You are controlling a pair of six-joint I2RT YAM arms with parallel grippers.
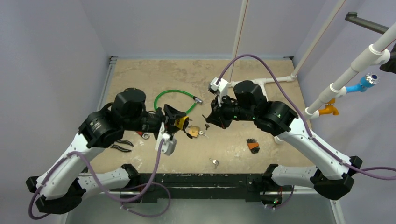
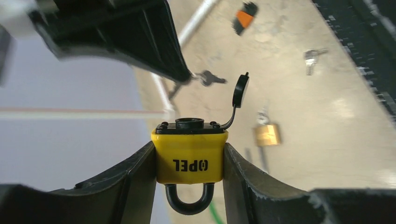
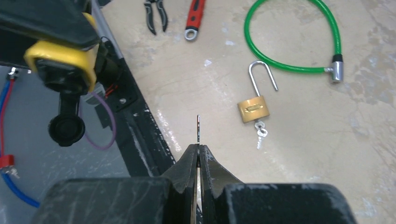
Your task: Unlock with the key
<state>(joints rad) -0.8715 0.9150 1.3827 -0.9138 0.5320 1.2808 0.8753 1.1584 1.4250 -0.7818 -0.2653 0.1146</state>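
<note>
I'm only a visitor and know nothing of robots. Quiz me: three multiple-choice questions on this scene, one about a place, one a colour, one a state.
1. Where is the yellow padlock? A on the table; B in the left gripper; C on the cable.
2. What colour is the looped cable lock? A red; B green; C blue.
3. The brass padlock has a shackle that is: A open; B shut; C missing.
Answers: B, the gripper clamps its sides; B, a green loop; A, one shackle leg stands free.
</note>
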